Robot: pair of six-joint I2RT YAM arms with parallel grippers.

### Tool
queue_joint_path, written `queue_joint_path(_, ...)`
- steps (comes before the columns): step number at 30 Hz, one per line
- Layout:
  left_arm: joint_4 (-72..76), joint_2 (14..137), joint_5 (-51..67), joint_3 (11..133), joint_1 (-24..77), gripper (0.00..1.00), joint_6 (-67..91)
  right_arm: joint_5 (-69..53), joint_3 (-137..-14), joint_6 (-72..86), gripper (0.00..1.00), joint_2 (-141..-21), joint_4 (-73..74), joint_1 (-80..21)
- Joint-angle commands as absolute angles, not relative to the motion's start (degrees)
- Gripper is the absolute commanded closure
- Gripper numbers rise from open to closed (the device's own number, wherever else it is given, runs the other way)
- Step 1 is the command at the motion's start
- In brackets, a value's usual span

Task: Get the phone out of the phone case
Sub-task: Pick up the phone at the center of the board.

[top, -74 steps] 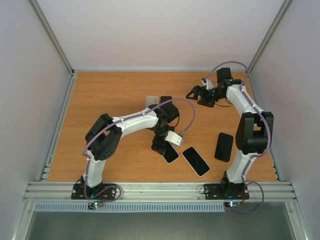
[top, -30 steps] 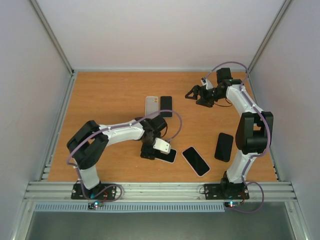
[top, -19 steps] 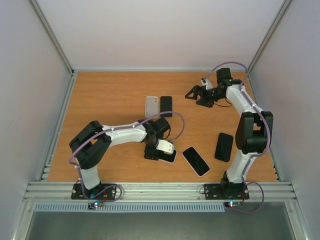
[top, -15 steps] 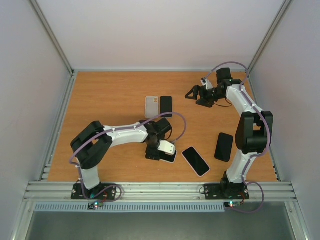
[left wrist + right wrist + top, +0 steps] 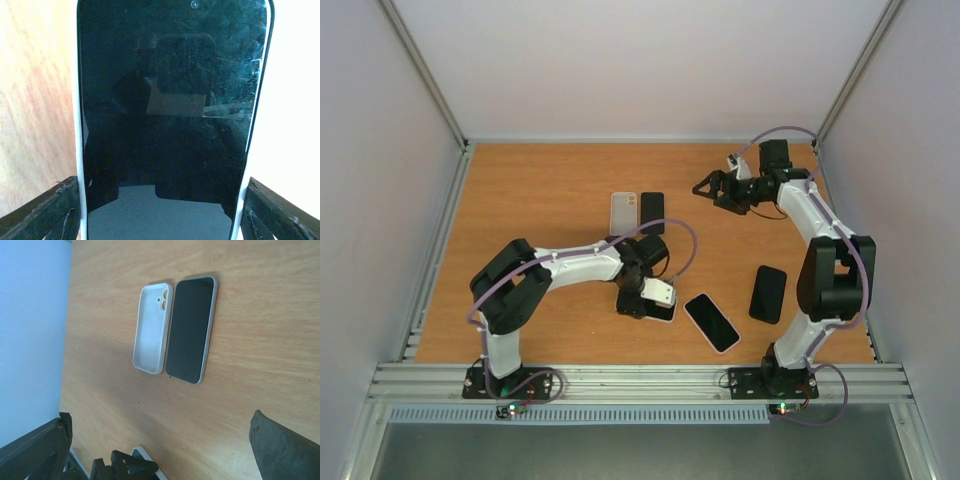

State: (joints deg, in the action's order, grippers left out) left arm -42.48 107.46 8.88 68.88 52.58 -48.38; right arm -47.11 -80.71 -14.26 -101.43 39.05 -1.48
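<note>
A phone (image 5: 170,100) with a dark screen lies flat on the table in a white phone case (image 5: 79,125). It fills the left wrist view. From above, only its right end (image 5: 665,312) shows under the left wrist. My left gripper (image 5: 642,303) (image 5: 162,182) is down over it, and its fingers (image 5: 60,207) press on the case's two long sides. My right gripper (image 5: 705,187) (image 5: 160,419) hovers wide open at the back right, holding nothing.
An empty white case (image 5: 624,212) (image 5: 151,329) and a bare phone (image 5: 652,212) (image 5: 191,329) lie side by side mid-table. Another cased phone (image 5: 711,322) lies right of my left gripper. A black one (image 5: 768,294) lies by the right arm.
My left gripper slid right along the cased phone and its jaws narrowed onto the case's sides. The right arm shifted slightly to the right, jaws still wide.
</note>
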Motion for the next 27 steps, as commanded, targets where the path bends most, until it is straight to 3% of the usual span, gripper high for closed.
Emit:
queue_joint_path(1,-39.01,103.45,9.11,66.73,50.25,0.47,-40.50,-44.34,-76.06,-8.11,0.02,-93.66,29.07,-0.81)
queue_joint_path(14,-26.11,88.70,0.19,66.64,43.47,0.53,-20.32,-45.95,-73.34,10.70,0.02,-89.54,21.24,-1.37)
queue_joint_path(27,-29.30,87.34,-0.31,76.43,36.19,0.56,-2.06,-42.97,-77.56,12.56,0.16,-92.02,23.29,-16.31)
